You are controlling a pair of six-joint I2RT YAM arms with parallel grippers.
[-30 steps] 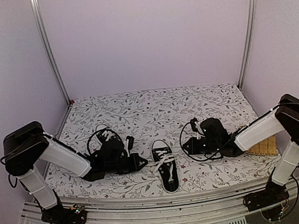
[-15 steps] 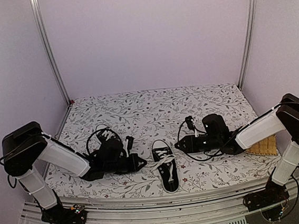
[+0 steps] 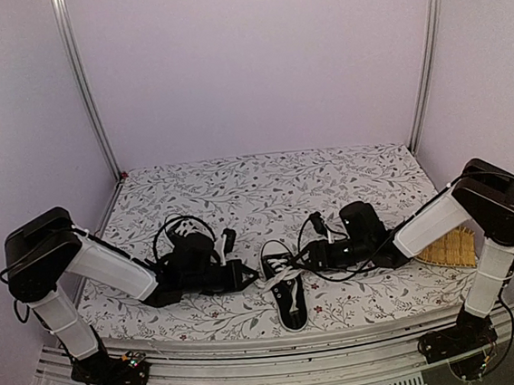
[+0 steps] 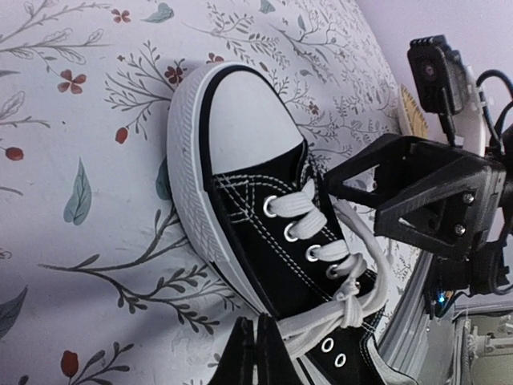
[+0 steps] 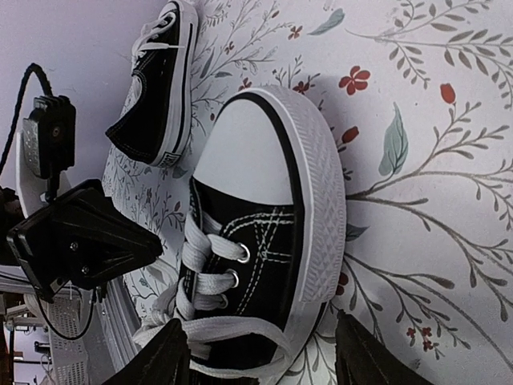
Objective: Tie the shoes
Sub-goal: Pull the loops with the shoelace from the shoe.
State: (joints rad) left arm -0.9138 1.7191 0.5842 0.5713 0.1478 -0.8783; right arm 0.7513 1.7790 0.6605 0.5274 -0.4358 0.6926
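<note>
Near-centre on floral bench: shoe no. 1, blk canvas, wht toe cap, wht laces. L fingers pressed together against lace end, hold unclear. R fingers spread wide, straddling shoe from right. Shoe no. 2 further left, by L arm.

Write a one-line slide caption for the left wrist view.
Shut left gripper pinches the lace of a sneaker; the open right gripper sits opposite.

No legible text, no labels (any view)
</note>
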